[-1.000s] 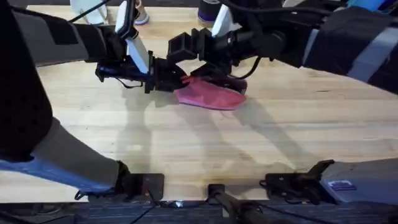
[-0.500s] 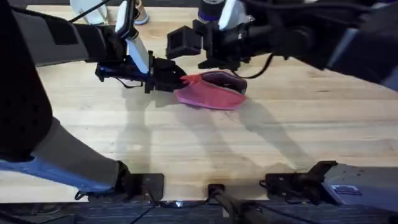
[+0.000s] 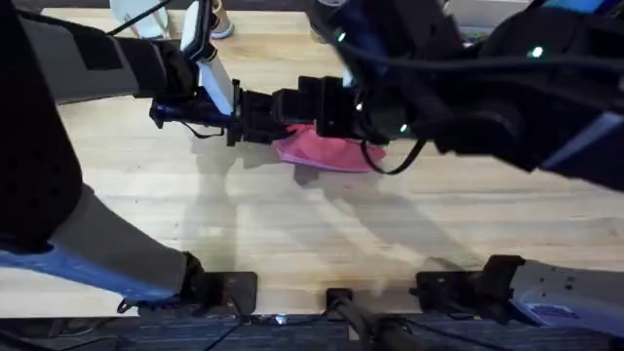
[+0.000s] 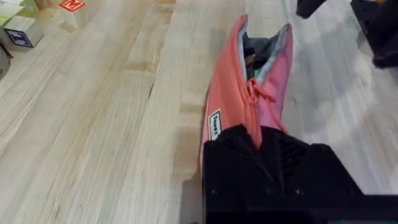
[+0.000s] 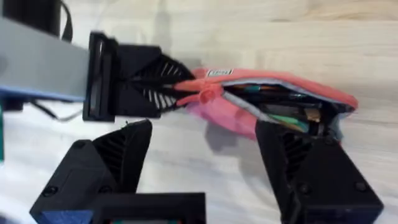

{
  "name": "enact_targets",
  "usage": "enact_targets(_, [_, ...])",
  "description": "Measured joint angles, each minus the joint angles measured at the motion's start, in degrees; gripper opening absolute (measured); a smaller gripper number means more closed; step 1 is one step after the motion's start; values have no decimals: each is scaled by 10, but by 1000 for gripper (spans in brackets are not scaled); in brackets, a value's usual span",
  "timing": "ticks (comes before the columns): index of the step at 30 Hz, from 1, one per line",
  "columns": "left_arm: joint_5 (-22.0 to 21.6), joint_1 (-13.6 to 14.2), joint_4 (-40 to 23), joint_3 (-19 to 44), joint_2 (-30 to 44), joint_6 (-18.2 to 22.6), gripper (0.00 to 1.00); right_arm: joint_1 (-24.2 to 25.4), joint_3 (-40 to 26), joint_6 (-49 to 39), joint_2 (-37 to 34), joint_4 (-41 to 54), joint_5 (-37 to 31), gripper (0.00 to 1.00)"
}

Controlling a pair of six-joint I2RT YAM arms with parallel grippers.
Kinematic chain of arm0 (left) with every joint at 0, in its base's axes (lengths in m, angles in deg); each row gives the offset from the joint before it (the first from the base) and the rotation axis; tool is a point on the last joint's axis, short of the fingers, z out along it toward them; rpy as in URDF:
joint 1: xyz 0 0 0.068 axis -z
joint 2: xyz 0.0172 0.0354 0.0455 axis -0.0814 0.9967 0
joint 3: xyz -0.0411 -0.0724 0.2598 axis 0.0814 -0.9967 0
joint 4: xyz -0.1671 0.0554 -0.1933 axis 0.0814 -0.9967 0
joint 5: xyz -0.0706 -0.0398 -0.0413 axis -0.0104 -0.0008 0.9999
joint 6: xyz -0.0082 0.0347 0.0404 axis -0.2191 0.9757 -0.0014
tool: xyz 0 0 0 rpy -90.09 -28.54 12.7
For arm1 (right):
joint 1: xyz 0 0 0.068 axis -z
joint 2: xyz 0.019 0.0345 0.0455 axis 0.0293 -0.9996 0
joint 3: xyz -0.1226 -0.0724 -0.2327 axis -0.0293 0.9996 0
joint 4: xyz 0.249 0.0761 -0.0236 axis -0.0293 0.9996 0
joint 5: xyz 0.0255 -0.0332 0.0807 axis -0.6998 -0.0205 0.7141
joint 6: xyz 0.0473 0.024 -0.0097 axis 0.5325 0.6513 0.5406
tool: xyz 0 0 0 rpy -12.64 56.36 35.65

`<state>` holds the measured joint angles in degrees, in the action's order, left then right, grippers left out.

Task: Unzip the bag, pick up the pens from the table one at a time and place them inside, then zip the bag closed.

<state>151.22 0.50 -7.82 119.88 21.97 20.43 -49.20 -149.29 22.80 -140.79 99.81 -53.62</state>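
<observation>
Since a second ago my right gripper (image 5: 205, 180) has swung across above the bag (image 5: 273, 102), fingers spread astride its unzipped mouth; left gripper (image 4: 273, 155) clamps the near end. Pens inside; zipping remains.

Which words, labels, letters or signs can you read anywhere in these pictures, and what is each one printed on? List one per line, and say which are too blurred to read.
"M": red sign on a small block at the far edge of the table.
Small white label sewn on the side of the pink bag: dark print, too small to read.
Dark blue mark on a white box near the block: unreadable.
Sticker on the right arm's base: too blurred to read.
</observation>
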Motion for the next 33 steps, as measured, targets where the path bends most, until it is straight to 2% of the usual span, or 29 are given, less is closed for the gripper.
enact_targets(5, [0,0,0,0,0,0,43,-30,0,51,0,-1,-83,995])
enact_targets(11, [0,0,0,0,0,0,43,-33,0,85,0,-3,-115,995])
enact_targets(21, [0,0,0,0,0,0,43,-33,0,143,0,-31,-42,996])
enact_targets(33, [0,0,0,0,0,0,43,-17,0,239,-51,-33,-25,995])
